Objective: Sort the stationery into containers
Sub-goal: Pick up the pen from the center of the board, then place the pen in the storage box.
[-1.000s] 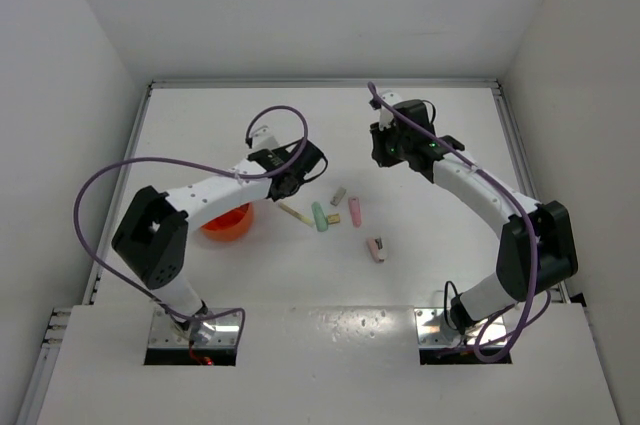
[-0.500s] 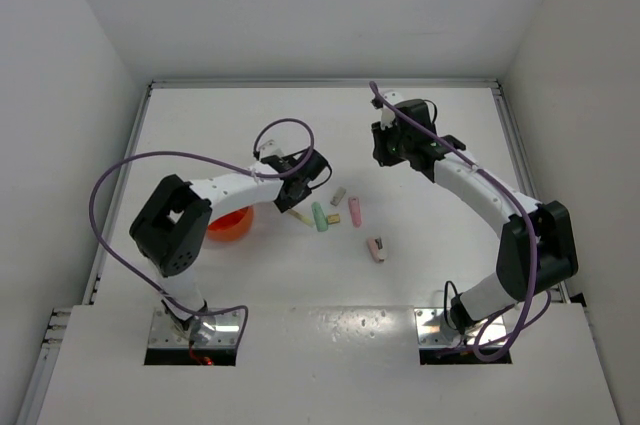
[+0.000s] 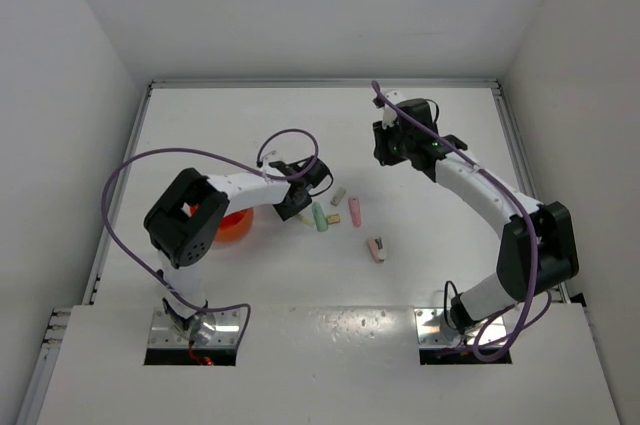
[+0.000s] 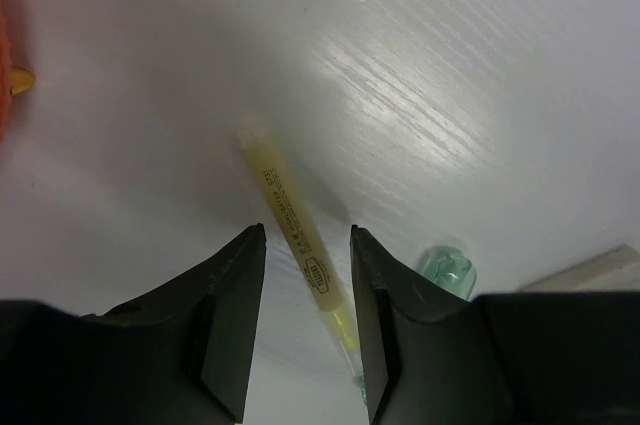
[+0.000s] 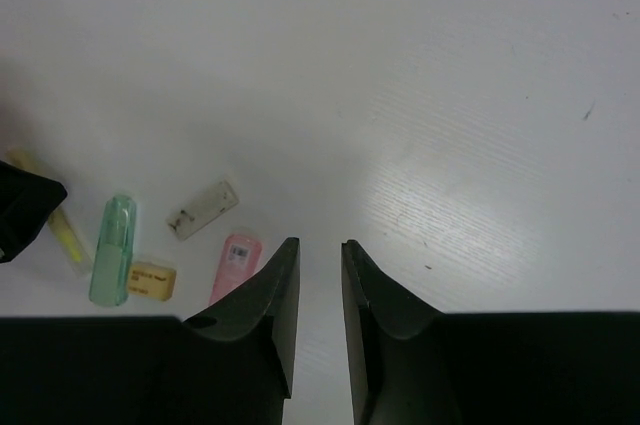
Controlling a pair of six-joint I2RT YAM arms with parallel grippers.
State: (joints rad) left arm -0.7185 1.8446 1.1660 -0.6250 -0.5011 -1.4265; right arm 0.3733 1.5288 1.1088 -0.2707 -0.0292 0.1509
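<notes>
Left gripper [image 4: 306, 245] is hanging low over the table [image 3: 420, 215], just right of the orange bowl [image 3: 232, 225]. Its jaws are sitting part open and holding nothing. In the left wrist view a thin yellow stick [image 4: 285, 207] is lying flat on the table and running up through the gap between the two fingers. The fingers are straddling it, and each side is showing a sliver of table, so no contact yet.

Key relation: the stick's long axis is running roughly along the gap, tilted a bit, so the closing line is crossing it nearly square. Its lower end is sitting closer to the right-hand finger in that view, so I judge that finger would touch first and could nudge the stick before the pinch lands.

A mint-green piece [image 4: 447, 270] is lying just beyond that same finger, on the side away from the bowl. It is close enough to get bumped.

The other pieces are lying farther right of the bowl: a pink stub [image 5: 235, 263], a tan stub [image 5: 150, 280], a greyish stub [image 5: 202, 209] and a pink-and-dark capped piece [image 3: 376, 249].

Right gripper [image 5: 318, 250] is hovering well apart from the bowl, beyond the whole cluster. Its fingers are barely parted and gripping nothing.

The left arm is clearly the nearer one to both stick and bowl. Step in hand looks like closing on the stick, with the sorting barely begun.
</notes>
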